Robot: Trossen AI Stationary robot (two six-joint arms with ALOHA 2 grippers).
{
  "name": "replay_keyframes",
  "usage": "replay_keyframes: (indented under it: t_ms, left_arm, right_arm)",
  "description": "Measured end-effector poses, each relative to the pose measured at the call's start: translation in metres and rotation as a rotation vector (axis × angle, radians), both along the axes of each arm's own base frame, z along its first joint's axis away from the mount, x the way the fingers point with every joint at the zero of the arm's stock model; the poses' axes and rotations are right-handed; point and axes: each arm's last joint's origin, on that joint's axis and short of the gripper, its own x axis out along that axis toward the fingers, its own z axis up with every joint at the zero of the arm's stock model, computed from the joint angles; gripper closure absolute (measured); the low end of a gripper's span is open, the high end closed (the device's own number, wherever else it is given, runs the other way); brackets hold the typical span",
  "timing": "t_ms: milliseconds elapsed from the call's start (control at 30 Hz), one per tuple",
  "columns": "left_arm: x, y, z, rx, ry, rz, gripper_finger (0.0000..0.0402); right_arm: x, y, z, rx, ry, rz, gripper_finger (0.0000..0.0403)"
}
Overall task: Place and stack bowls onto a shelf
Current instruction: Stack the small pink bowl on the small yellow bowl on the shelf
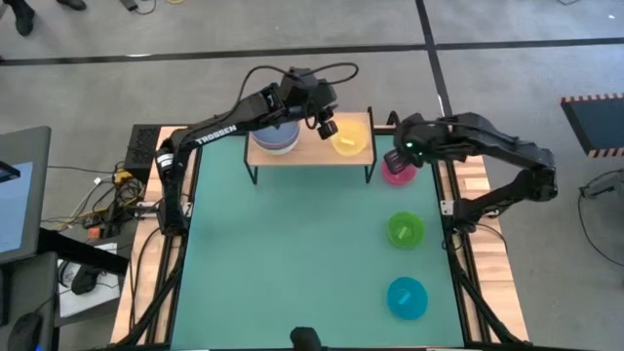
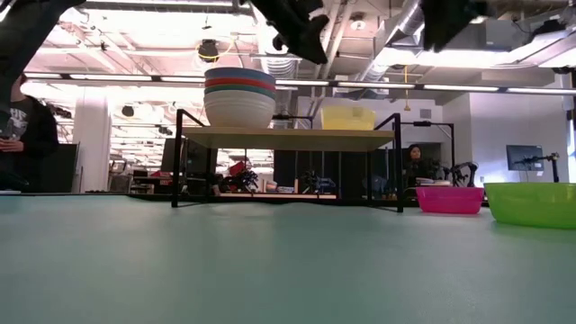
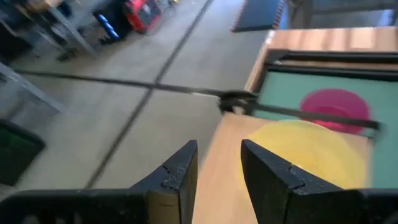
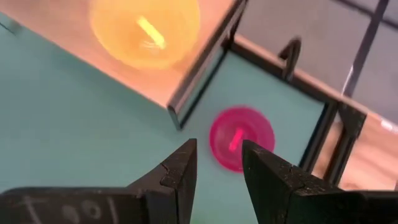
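Bowls half shelved: a nested stack (image 2: 239,95) on the shelf (image 1: 310,154) far left, yellow bowl (image 1: 349,137) alone at its right.
Left end effector (image 1: 326,125) hovers narrowly parted and empty beside the yellow bowl, likely just clear of it; right end effector (image 4: 217,163), also narrow and empty, hangs over the pink bowl (image 1: 398,172) as next pick. Green bowl (image 1: 406,230) and cyan bowl (image 1: 407,297) wait empty on the table (image 1: 292,263).

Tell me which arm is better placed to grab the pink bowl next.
Right. Its open tool hangs right over the pink bowl, while the left tool is up over the shelf by the yellow bowl.
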Motion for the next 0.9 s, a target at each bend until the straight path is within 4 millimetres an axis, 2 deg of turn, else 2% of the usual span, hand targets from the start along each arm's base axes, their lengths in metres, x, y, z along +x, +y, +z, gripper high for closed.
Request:
replay_keyframes:
  t_ms: [167,300,500,667,800,900]
  left_arm:
    - [-0.015,-0.008,0.009,-0.109,-0.003,-0.006,0.0292]
    - [-0.024,-0.015,0.009,-0.198,0.033,-0.016,0.0292]
    - [-0.033,-0.031,0.011,-0.255,0.083,-0.026,0.0292]
    - [-0.037,-0.044,0.016,-0.287,0.082,-0.029,0.0292]
    - [-0.049,-0.054,0.031,-0.276,0.037,-0.017,0.0292]
    - [-0.062,-0.059,0.034,-0.276,0.025,0.014,0.0292]
  right_arm:
    - [0.007,-0.013,-0.035,0.112,0.043,-0.015,0.0251]
    - [0.005,-0.022,-0.059,0.176,0.077,-0.048,0.0251]
    - [-0.009,-0.031,-0.09,0.246,0.088,-0.106,0.0251]
    - [-0.021,-0.038,-0.113,0.31,0.009,-0.157,0.0251]
    - [-0.029,-0.045,-0.135,0.328,-0.002,-0.254,0.0251]
    - [-0.035,-0.053,-0.152,0.337,0.016,-0.326,0.0251]
